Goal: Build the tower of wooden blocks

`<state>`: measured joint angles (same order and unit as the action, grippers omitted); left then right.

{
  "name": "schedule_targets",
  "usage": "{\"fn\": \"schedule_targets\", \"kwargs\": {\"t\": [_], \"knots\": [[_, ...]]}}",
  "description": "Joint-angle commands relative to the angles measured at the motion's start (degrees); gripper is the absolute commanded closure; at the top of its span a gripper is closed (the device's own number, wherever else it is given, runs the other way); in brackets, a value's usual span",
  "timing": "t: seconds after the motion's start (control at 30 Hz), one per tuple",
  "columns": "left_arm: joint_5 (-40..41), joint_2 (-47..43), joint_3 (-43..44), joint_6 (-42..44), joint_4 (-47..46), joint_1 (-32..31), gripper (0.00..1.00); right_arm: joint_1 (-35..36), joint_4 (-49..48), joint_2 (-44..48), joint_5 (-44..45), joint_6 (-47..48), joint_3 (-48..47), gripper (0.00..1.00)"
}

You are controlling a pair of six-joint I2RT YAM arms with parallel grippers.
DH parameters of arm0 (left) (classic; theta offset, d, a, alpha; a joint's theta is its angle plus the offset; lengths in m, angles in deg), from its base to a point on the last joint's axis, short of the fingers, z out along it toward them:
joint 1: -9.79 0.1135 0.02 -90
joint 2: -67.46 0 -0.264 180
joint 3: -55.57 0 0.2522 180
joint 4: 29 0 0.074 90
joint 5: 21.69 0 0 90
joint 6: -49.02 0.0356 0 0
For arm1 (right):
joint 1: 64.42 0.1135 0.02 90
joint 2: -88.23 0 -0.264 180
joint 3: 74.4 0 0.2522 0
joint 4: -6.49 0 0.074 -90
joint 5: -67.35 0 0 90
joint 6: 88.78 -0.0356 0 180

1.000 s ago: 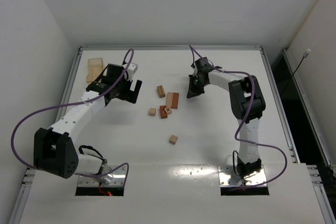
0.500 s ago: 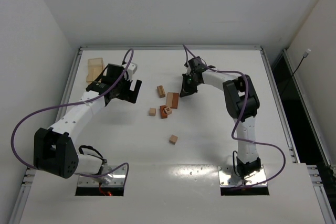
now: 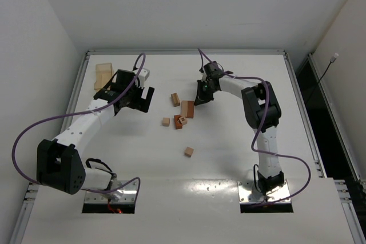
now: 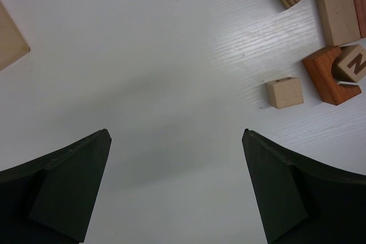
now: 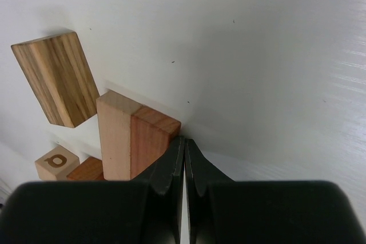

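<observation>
R hand (image 5: pixel 184 158), fingers pressed together, tips at reddish bar (image 5: pixel 151 138) corner, prob. to nudge it. L hand (image 4: pixel 176 136) spread wide, empty, waiting. The wood blocks (image 3: pixel 187 109) lie loose mid-counter (image 3: pixel 240 141); nothing stacked yet.

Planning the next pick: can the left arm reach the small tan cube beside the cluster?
Probably yes: the left gripper is open and only bare table lies between it and the small tan cube.

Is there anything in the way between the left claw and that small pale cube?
Nothing visible. Only bare table lies between the open left gripper and the small pale cube; the reddish notched block sits beyond the cube, not in the path.
</observation>
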<state>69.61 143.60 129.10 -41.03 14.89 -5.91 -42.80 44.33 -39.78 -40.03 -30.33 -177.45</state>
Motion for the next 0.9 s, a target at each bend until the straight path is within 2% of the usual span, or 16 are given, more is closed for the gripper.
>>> {"fn": "schedule_targets", "kwargs": {"t": [0.0,0.13,0.3,0.43,0.53,0.67,0.87], "knots": [[0.19,0.24,1.23,-0.12,-1.13,0.32,0.01,0.52,-0.17,-1.11,2.26,0.17,0.17,0.99],[-0.94,-0.29,0.18,-0.12,-1.13,0.32,0.01,-2.02,1.93,4.51,5.51,3.15,4.37,0.88],[-4.98,-1.43,-0.44,1.02,-1.13,0.32,0.01,-6.68,3.52,12.33,6.66,7.11,10.54,0.82],[-6.49,-1.43,-0.97,1.64,0.37,-3.0,0.01,-8.53,7.03,17.52,7.8,12.9,11.78,0.75],[-3.86,-1.43,-2.37,-2.12,-0.33,-6.69,0.01,-8.53,9.93,20.24,8.33,17.13,11.25,0.68],[0.98,-2.13,-5.62,-10.13,-2.8,-8.11,0.01,-8.53,10.47,24.2,9.04,18.72,12.03,0.53],[2.03,0.4,-7.56,-15.41,-4.02,-11.27,0.01,-8.53,8.62,28.77,11.75,18.72,14.58,0.44]]}}
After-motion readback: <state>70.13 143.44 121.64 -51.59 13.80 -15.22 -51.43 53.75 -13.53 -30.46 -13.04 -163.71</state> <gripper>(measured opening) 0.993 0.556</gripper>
